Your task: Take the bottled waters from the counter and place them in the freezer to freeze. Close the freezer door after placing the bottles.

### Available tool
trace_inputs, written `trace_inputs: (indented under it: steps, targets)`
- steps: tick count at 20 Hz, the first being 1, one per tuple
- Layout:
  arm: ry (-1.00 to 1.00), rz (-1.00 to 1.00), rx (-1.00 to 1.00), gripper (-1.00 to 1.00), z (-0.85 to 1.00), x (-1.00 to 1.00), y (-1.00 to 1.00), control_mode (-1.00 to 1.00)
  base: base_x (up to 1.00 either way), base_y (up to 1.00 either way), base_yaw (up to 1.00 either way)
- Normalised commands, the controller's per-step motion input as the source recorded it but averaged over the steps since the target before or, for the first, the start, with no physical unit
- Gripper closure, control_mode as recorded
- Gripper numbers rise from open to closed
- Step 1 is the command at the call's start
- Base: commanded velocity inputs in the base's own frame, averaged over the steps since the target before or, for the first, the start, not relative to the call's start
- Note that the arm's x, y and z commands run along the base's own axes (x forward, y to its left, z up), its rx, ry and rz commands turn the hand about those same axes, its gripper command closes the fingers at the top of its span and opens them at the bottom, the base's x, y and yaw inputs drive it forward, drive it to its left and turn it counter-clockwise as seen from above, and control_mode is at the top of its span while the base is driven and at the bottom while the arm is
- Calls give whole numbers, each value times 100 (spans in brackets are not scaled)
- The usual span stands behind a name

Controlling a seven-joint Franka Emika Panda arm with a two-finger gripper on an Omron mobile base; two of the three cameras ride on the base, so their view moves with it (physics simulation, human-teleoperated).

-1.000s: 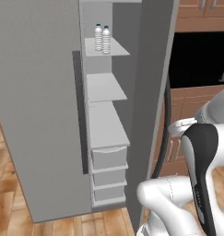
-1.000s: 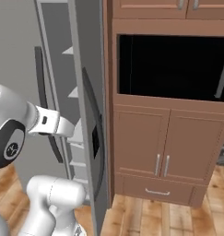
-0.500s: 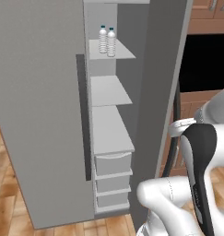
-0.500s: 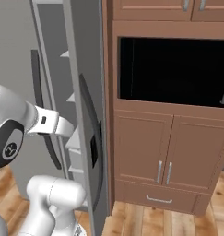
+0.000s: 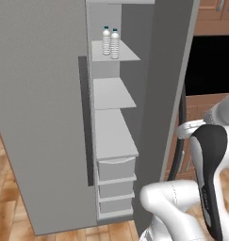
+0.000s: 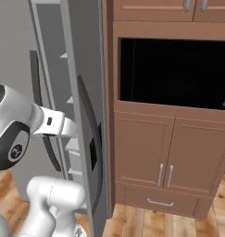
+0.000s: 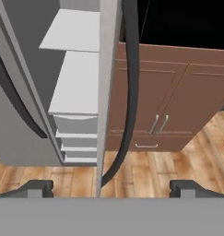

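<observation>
Two bottled waters point(image 5: 111, 42) with teal caps stand side by side on the top shelf inside the freezer point(image 5: 113, 136). The freezer door point(image 5: 40, 117) is swung wide open to the right, its dark bar handle point(image 5: 85, 117) facing the wooden cabinets. My gripper point(image 7: 112, 189) is open and holds nothing. It hangs low in front of the cabinet, in line with the edge of the open grey door point(image 7: 106, 92). The freezer's shelves point(image 7: 79, 83) lie left of that edge. The counter is out of view.
The freezer door with the dark control panel point(image 6: 93, 152) stands between the arm point(image 6: 21, 129) and the wooden cabinets point(image 6: 165, 157). A black oven recess point(image 6: 174, 71) sits above them. Wooden floor point(image 7: 150, 170) lies below.
The whole scene has shifted a little in both base views, so the base has moved. The bottles stay on the top shelf and the gripper stays open.
</observation>
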Motion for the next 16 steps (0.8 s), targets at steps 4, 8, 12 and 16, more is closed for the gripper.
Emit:
trace_inputs:
  steps: [4, 8, 12, 16]
  targets:
    - [-12, 7, 0, -100, -1, 0, -74, -100, 0, 0, 0]
    - [-4, 6, 0, -100, -2, 13, -54, -100, 0, 0, 0]
    - [-3, 3, 0, -100, 0, 63, -39, -100, 0, 0, 0]
    - [3, 13, 11, -100, -1, 63, -31, -100, 0, 0, 0]
